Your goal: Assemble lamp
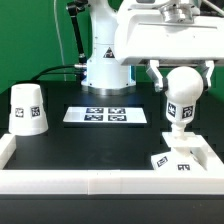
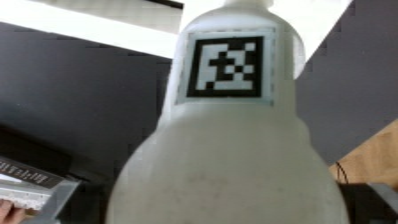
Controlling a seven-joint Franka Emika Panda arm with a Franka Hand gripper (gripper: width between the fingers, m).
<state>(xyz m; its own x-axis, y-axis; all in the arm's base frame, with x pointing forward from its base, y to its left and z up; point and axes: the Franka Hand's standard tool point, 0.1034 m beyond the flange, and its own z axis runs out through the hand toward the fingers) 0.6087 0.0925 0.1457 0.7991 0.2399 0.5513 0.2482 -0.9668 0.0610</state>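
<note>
A raised white rail (image 1: 100, 182) runs along the near edge of the black surface (image 1: 60, 140) in the exterior view, and turns back along both sides. The white arm (image 1: 105, 45) stands on its pedestal at the far side, at 12 o'clock from the marker board (image 1: 108, 115), which lies flat mid-surface. At 9 o'clock from that board, well apart from it, the shade (image 1: 27, 108) sits upright on its wide end, narrow end up, a tag facing the camera. Nothing stands between it and the board.

At 3 o'clock from the board the bulb (image 1: 182, 100) hangs above the surface. Its long axis is close to vertical, with the round ball at 12 o'clock and the narrow tagged neck pointing to 6 o'clock, leaning very slightly. The pincer (image 1: 182, 80) is closed on the ball, one finger at each side. The low square base (image 1: 180, 160) lies directly at 6 o'clock from the neck, beside the rail's corner; whether neck and base touch cannot be told.

In the wrist view the bulb (image 2: 222, 150) fills most of the picture and hides the base; its tag faces the camera, with dark surface (image 2: 71, 90) beside it.
</note>
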